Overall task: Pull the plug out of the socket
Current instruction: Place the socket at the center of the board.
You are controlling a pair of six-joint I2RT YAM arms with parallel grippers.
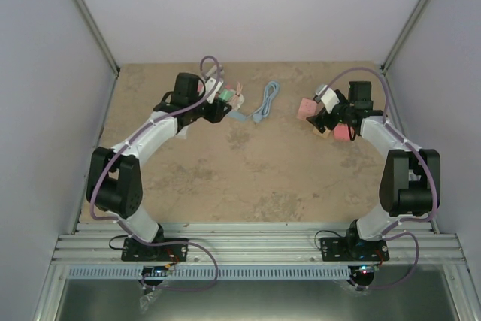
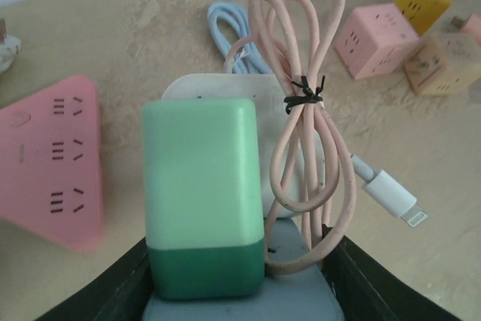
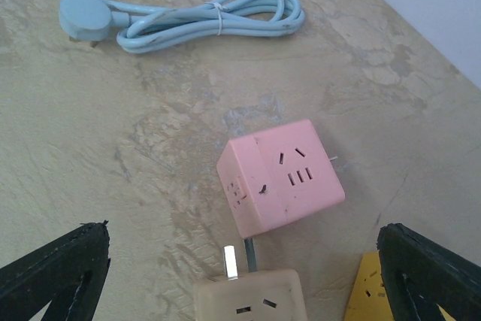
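Green plug (image 2: 203, 186) sits gripped in the left tool (image 2: 237, 249); right tool (image 3: 242, 229) spread wide.

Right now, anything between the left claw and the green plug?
Yes. The coiled pink cable lies against the green plug, filling the gap between it and one finger of the left claw. The other side looks unobstructed.

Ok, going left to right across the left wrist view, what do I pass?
pink power strip → green plug → pink cable bundle → pink cube socket → beige cube socket
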